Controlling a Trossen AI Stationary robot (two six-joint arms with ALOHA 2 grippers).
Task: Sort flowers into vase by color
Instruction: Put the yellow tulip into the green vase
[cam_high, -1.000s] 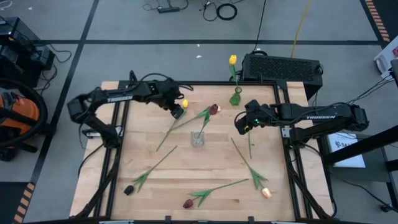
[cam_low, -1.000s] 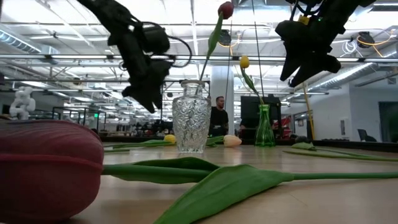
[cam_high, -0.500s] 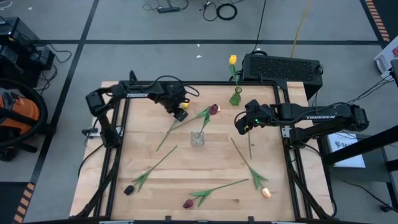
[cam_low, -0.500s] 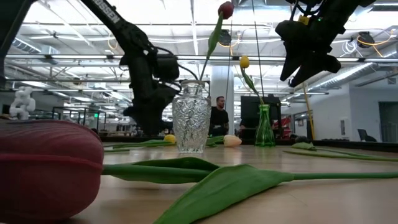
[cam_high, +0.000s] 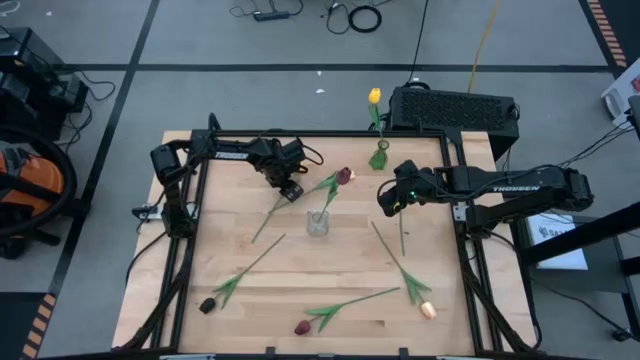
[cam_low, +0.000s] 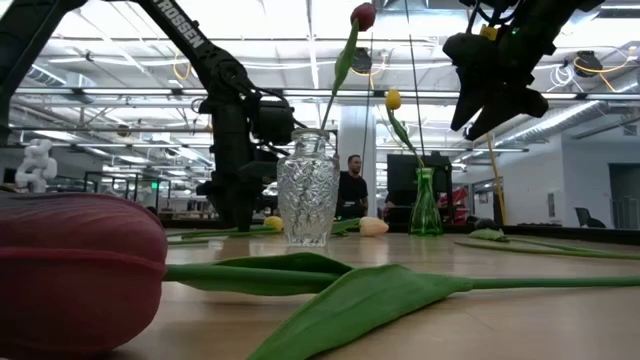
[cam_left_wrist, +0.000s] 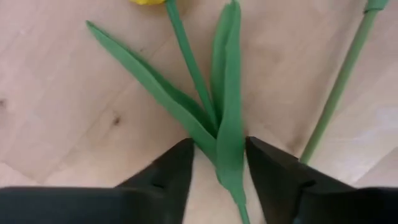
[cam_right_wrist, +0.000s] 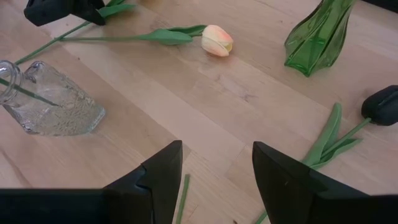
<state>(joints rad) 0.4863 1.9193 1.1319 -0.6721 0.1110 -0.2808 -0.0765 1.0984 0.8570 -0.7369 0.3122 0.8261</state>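
The table (cam_high: 250, 300) is carrying loose tulips all round a clear glass vase (cam_high: 318, 223) near its middle, which is already holding one maroon tulip (cam_high: 345, 176). A green vase (cam_high: 379, 157) at the far edge is holding a yellow tulip (cam_high: 374, 96).

The left arm is the one that has been moving: over the last second it has been dropping from above the table's far left part down to the surface, and the left gripper (cam_high: 289, 189) is now sitting low over the yellow flower (cam_left_wrist: 186, 56) lying there. In its wrist view the jaws are standing open, one on each side of the stem and leaves, with the yellow head just ahead of them. This looks like the approach to a pick being completed, with closing on the stem as the likely next step.

The right gripper (cam_high: 388, 203) is hanging unchanged above the table's right side, jaws open and empty.

Other flowers are waiting: a peach tulip (cam_right_wrist: 217, 40) behind the glass vase, another peach one (cam_high: 427, 310), a maroon one (cam_high: 302, 327) and a dark one (cam_high: 207, 306) along the near edge.
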